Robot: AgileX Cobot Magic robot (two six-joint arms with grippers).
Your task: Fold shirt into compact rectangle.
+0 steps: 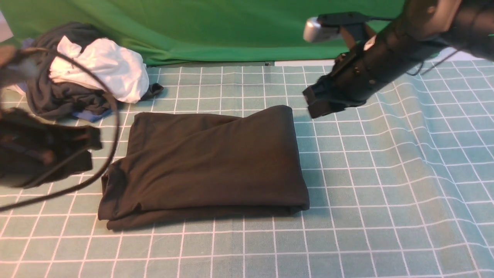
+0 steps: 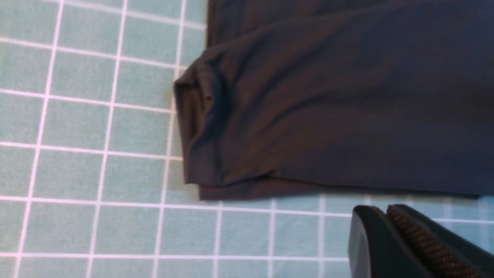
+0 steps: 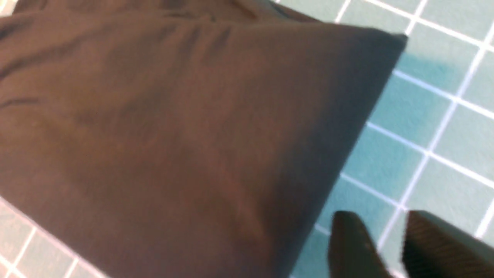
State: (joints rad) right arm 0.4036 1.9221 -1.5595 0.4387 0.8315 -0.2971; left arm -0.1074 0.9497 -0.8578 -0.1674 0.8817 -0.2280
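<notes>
Green backdrop behind, teal grid cloth (image 1: pixel 386 173) on the table; shirt (image 1: pixel 208 162) lies mid-table, folded to a rough rectangle. My right gripper (image 3: pixel 386 247) hangs just off its far-right corner, jaws apart, holding nothing. Left gripper (image 2: pixel 389 241) pressed together, empty. I'd back both off w/o snagging edges. Left wrist cam shows the near-left corner's misaligned layers; front cam resolves that too.

backdrop: green cloth (image 1: pixel 216 31) | table: teal white-grid tablecloth (image 1: pixel 386 193)
</notes>
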